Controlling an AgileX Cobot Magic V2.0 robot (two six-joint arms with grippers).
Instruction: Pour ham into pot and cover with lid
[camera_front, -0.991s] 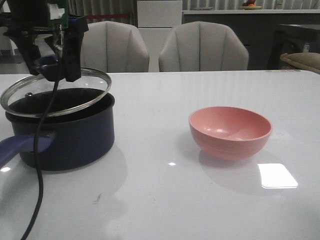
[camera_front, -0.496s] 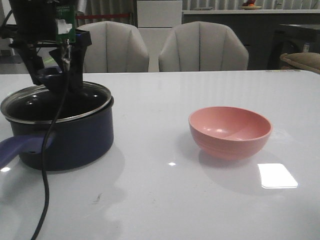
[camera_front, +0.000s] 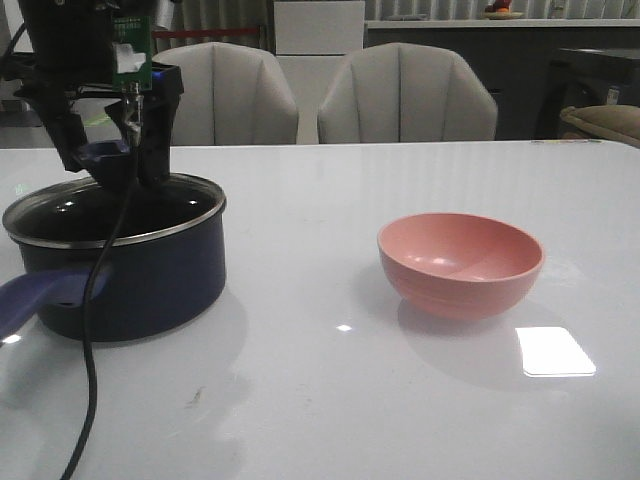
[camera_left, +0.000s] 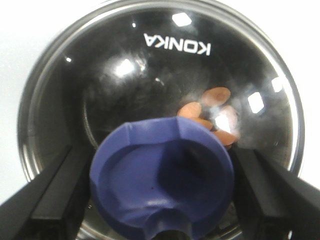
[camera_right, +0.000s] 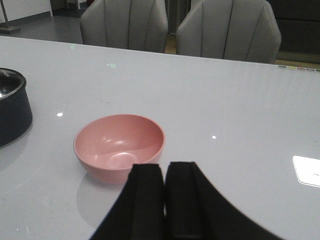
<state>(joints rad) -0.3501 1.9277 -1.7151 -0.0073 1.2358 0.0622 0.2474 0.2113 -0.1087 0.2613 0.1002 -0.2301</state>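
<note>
The navy pot (camera_front: 150, 280) stands at the table's left, its purple-blue handle (camera_front: 40, 292) pointing toward me. The glass lid (camera_front: 60, 215) lies flat on the pot's rim. My left gripper (camera_front: 108, 160) is opening around the lid's blue knob (camera_front: 100, 152). In the left wrist view the black fingers (camera_left: 67, 185) flank the knob (camera_left: 160, 175). Through the glass (camera_left: 150, 75) the orange-pink ham slices (camera_left: 210, 105) lie on the pot's black bottom. My right gripper (camera_right: 164, 172) is shut and empty, hovering just near of the pink bowl (camera_right: 119, 145). It is out of the front view.
The empty pink bowl (camera_front: 460, 262) sits right of centre on the white table (camera_front: 320, 400). The left arm's black cable (camera_front: 88, 380) hangs in front of the pot. Two grey chairs (camera_front: 405, 95) stand behind the far edge. The pot's edge shows in the right wrist view (camera_right: 12, 115).
The left gripper has lowered the lid from a tilted hold above the pot until it lies level on the rim. The bowl has not moved.
</note>
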